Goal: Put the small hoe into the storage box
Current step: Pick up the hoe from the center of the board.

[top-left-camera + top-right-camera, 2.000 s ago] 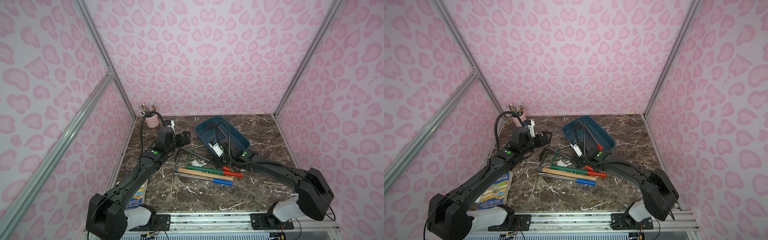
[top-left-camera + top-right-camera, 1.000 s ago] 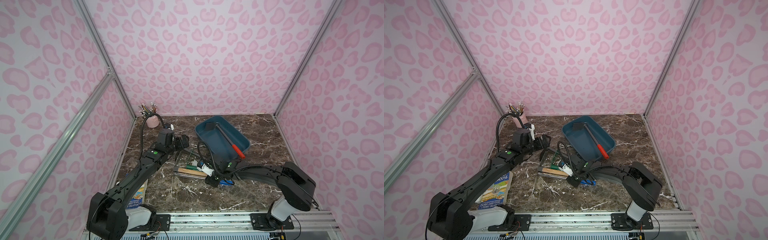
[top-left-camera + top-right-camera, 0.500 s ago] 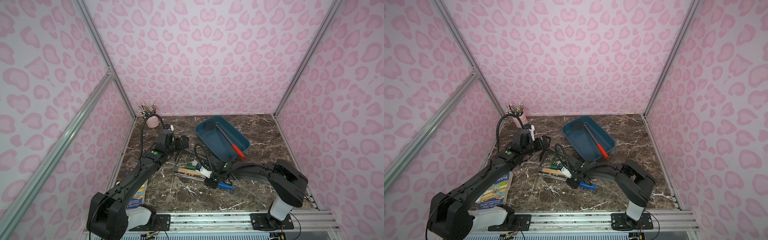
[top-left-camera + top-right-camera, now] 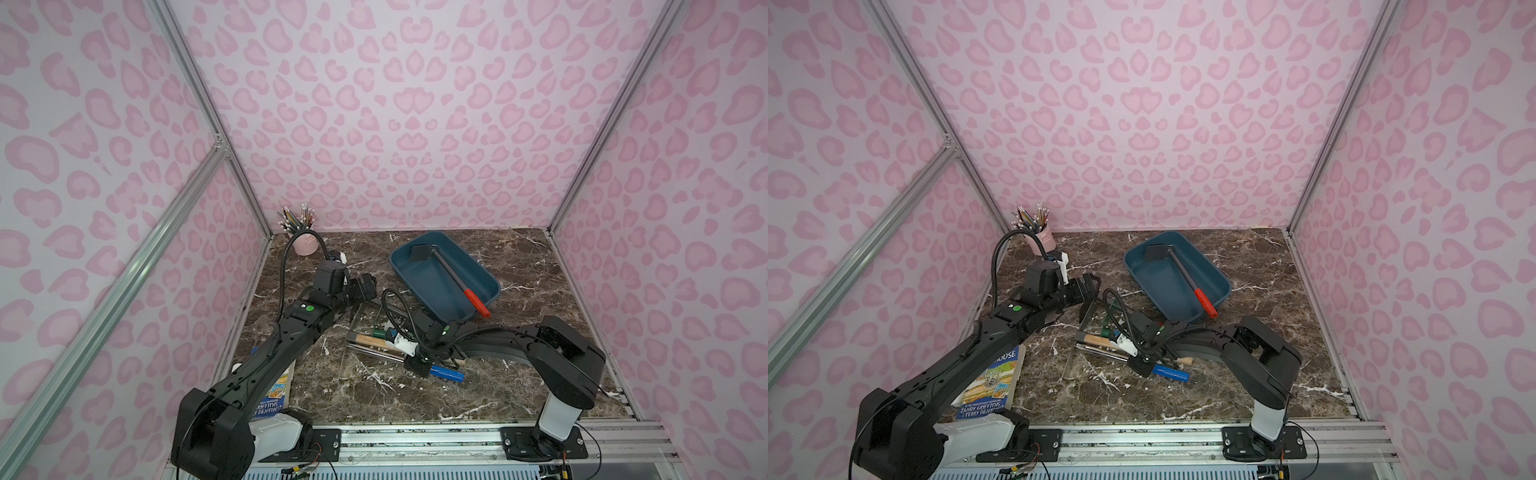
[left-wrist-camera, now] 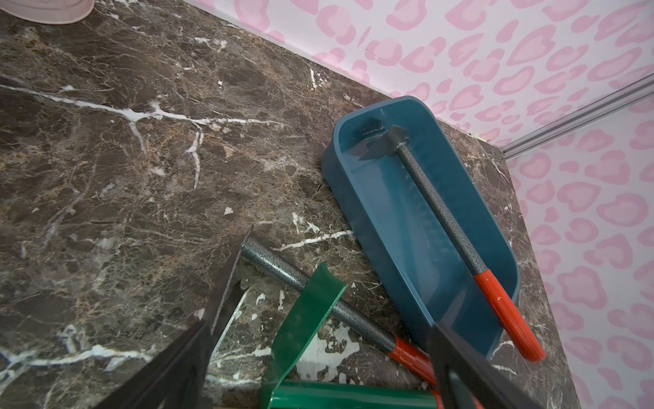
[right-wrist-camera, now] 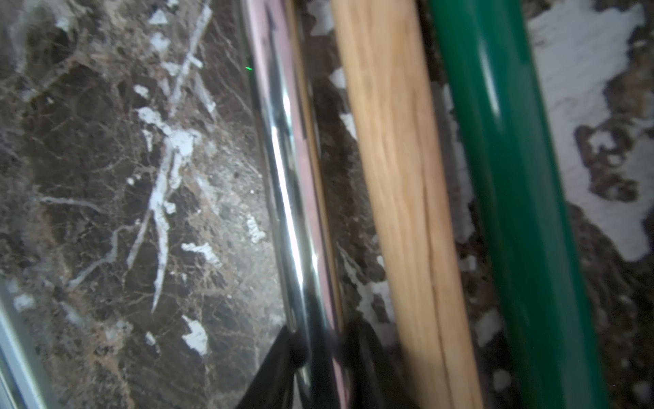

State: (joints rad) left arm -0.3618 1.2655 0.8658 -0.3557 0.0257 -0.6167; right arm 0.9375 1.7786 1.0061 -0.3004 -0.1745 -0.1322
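Left wrist view: the small hoe (image 5: 439,209), with a speckled dark grey metal shaft, a flat dark blade and a red plastic handle, lies diagonally inside the shallow dark blue plastic storage box (image 5: 389,219). Its blade sits at the box's far end, and its red handle rests on the box's near rim and pokes past it. Both top views show the hoe (image 4: 446,270) (image 4: 1181,272) in the box (image 4: 419,278) (image 4: 1158,282), which is angled on the brown marble table (image 4: 374,395) close to the far edge.

Just off the box's near end lies a bunch of tools. In it the right fingers (image 6: 276,364) are closed around the shiny chrome shaft of a blue-handled tool (image 4: 446,373), touching the table. A wooden-handled hammer (image 6: 400,177) and a green-shafted tool (image 6: 513,177) lie beside that shaft. The left fingers (image 5: 467,368) are spread wide and hold nothing, above the far end of that bunch, toward the table's left edge.

A pink pencil cup (image 4: 305,245) stands in the far left corner, and a paperback book (image 4: 992,382) lies by the near left corner.
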